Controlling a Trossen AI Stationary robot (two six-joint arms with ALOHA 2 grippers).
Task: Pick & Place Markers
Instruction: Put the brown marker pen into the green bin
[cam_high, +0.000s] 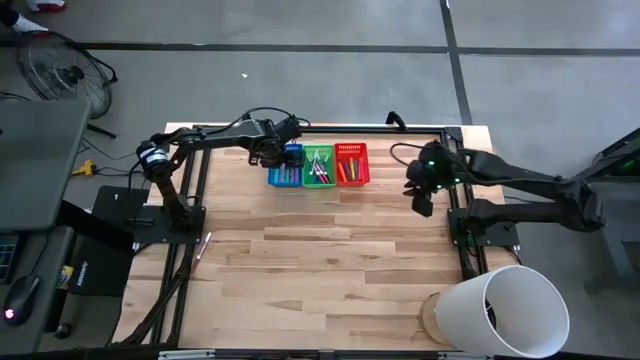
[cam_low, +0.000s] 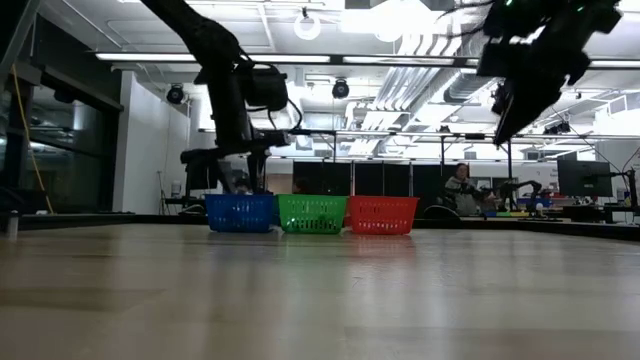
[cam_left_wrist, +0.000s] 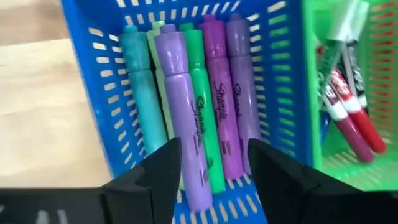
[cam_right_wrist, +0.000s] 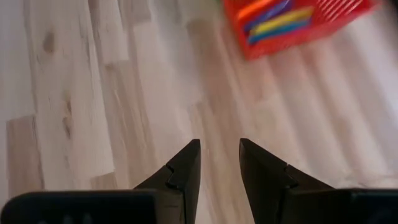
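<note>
Sharpie lettering runs along the markers (cam_left_wrist: 205, 112) in the blue basket (cam_left_wrist: 93, 106), left gripper (cam_left_wrist: 214, 168) released above them, right gripper (cam_right_wrist: 219, 163) empty, fingers parted, only slightly.

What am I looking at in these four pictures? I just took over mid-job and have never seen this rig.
It is a robot with two dark arms at a wooden table, each ending in a two-finger gripper. One picture looks straight down, one looks level across the tabletop, and two come from cameras on the wrists.

Three mesh baskets sit in a row at the far edge: the blue basket, the green basket and the red basket, all holding markers. A stray marker lies on the table near the left arm's base, and a white bucket lies at the near right corner.

The left gripper hangs over the blue basket, open, holding nothing; a purple marker lies in the basket just beneath it. The right gripper waits raised over bare wood right of the red basket, holding nothing.
</note>
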